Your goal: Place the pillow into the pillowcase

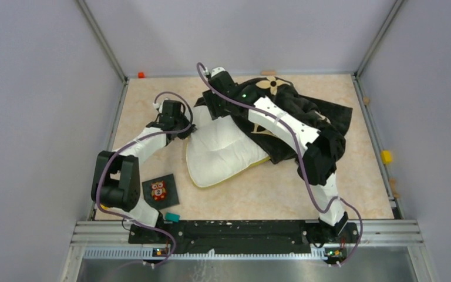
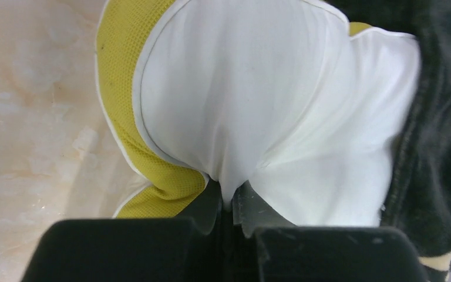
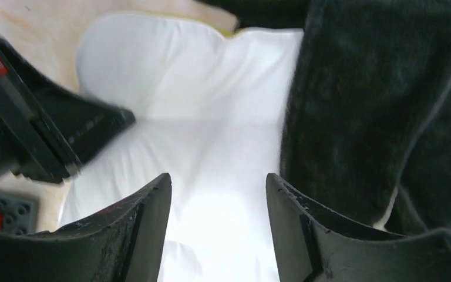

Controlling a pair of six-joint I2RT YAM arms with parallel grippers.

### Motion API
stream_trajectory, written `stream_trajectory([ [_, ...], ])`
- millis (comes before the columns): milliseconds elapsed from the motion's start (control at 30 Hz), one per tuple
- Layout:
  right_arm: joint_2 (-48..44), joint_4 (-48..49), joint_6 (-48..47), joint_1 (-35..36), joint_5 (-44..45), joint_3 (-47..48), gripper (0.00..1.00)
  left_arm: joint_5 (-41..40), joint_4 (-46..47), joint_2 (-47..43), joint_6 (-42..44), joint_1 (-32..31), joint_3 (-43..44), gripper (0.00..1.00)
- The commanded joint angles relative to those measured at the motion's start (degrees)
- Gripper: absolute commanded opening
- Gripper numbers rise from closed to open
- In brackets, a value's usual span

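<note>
Pale marbled table shows left of our left fingers, which pinch a white fold of the pillow beside its yellow edge, we judge to anchor it. Our right fingers stand open over the pillow, holding nothing; the pillowcase hem lies just right of them, overlapping the pillow, with room to reach it.
</note>
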Motion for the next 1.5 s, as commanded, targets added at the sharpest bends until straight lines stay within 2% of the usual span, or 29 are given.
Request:
stream_trajectory([
  [0, -12.4, -0.4, 1.5, 2.1, 7.1, -7.3, 0.6, 1.0, 2.8, 1.7, -3.3, 1.2, 1.6, 0.0],
  [200, -29.7, 0.7, 8.1, 4.8, 20.1, -35.4, 0.59, 1.2, 1.2, 2.4, -3.4, 3.6, 1.5, 0.0],
  [333, -38.3, 2.3, 13.1, 4.8, 21.8, -50.6, 0.57, 2.6, 1.5, 2.2, -3.1, 4.9, 0.8, 0.0],
  [433, -40.4, 3.1, 15.7, 4.8, 22.5, -57.4, 0.55, 3.0, 1.5, 1.9, -2.7, 5.2, 0.6, 0.0],
  [600, -38.9, 7.3, 14.9, 4.8, 22.0, -62.2, 0.55, 3.5, 1.4, 1.8, -2.0, 5.7, 0.6, 0.0],
  [767, -34.9, 8.2, 15.0, 4.1, 24.7, -62.5, 0.55, 3.7, 1.0, 1.7, -1.5, 6.1, 0.8, 0.0],
  [833, -34.1, 8.7, 15.2, 3.1, 25.9, -63.0, 0.49, 3.7, 1.1, 1.7, -1.4, 6.2, 0.6, 0.0],
  [900, -33.5, 8.4, 15.3, 2.5, 26.8, -62.9, 0.35, 3.8, 1.1, 1.8, -1.1, 6.2, 0.7, 0.0],
  [967, -32.8, 6.2, 15.3, 2.7, 27.8, -61.0, 0.08, 4.3, 1.1, 2.1, -1.3, 6.2, 0.6, 0.0],
  [1000, -32.5, 4.7, 15.2, 3.6, 28.0, -59.2, 0.0, 4.9, 1.5, 2.1, -1.6, 6.1, 0.6, 0.0],
  [1100, -31.7, 2.1, 13.9, 9.9, 28.6, -51.2, 0.0, 5.1, 3.4, 1.8, -2.5, 3.6, 0.3, 0.0],
  [1200, -30.3, 4.3, 11.9, 15.3, 21.5, -43.9, 0.0, 3.0, 3.1, 1.6, -3.1, 0.1, 1.4, 0.0],
  [1267, -29.7, 6.1, 11.0, 15.3, 16.8, -41.6, 0.0, 2.5, 3.0, 1.1, -3.2, -1.2, 2.0, 0.0],
  [1367, -28.3, 3.9, 7.9, 13.3, 17.1, -34.0, 0.0, 1.5, 1.8, -1.0, -1.7, -3.2, 3.6, 0.0],
  [1467, -28.4, 3.4, 4.8, 9.5, 10.3, -25.1, 0.0, 1.0, -0.4, -3.6, 0.4, -6.2, 5.8, 0.0],
])
